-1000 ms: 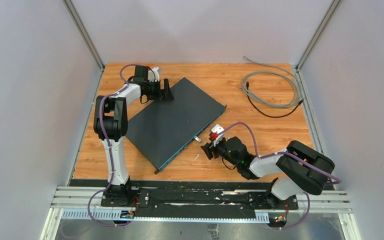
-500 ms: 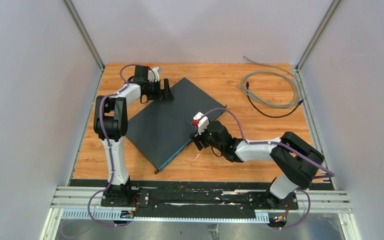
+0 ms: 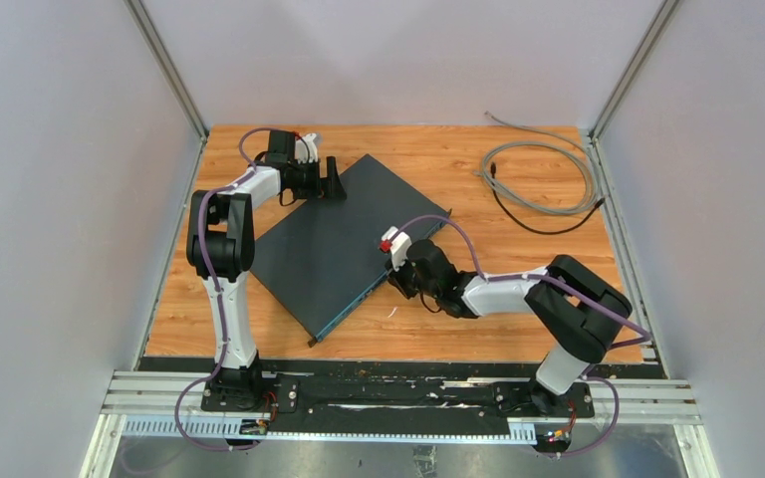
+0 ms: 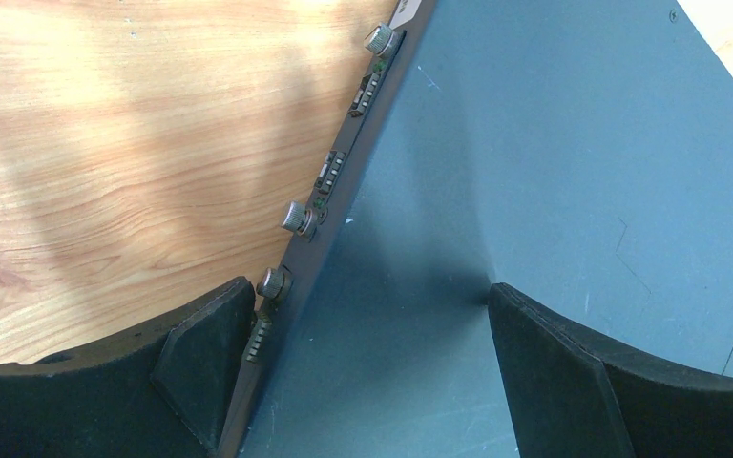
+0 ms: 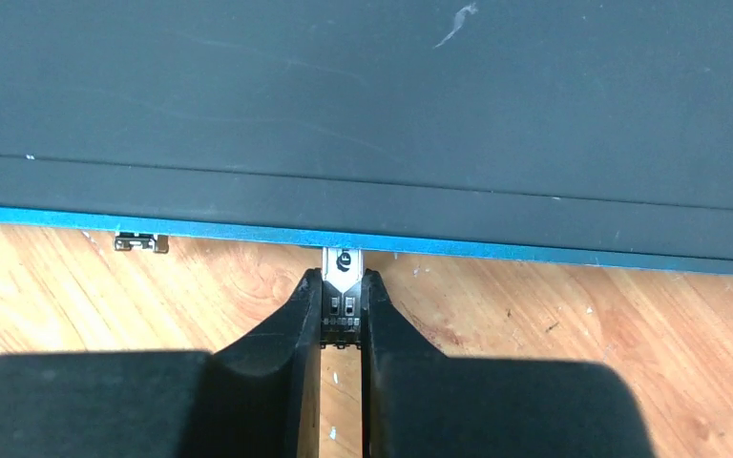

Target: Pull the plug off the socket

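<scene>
Top external view is showing the left tool (image 3: pixel 331 181) standing wide open astride the back-left edge of the dark box (image 3: pixel 339 249) on the table (image 3: pixel 458 169). The right tool (image 5: pixel 342 301) is pinching the small metal plug (image 5: pixel 343 261), which is sitting against the box's front edge. Grey cables (image 3: pixel 543 184) are lying far right.

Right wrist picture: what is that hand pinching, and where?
The right hand pinches the small metal plug by its two sides, just outside the dark metal box.
</scene>
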Robot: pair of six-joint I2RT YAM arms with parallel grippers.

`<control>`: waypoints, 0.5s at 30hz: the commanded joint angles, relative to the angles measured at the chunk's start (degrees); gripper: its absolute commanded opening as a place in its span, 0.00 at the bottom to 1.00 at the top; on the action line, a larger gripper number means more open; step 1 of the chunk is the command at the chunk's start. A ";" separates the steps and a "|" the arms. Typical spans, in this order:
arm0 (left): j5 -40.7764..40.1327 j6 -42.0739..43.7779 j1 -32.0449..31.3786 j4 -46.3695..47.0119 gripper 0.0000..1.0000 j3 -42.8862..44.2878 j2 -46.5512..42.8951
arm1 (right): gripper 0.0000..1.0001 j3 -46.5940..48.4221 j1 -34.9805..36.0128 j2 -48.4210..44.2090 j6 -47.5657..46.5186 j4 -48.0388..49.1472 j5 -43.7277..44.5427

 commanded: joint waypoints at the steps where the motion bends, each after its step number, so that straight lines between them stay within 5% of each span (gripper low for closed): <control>1: -0.36 -0.40 -0.59 -11.86 0.92 -1.97 3.51 | 0.03 -0.56 -1.02 -2.76 0.32 -0.18 -0.72; 15: -0.12 -0.48 -0.55 -11.84 0.92 -2.06 3.51 | 0.01 -13.33 -5.38 -27.67 10.33 -20.83 16.18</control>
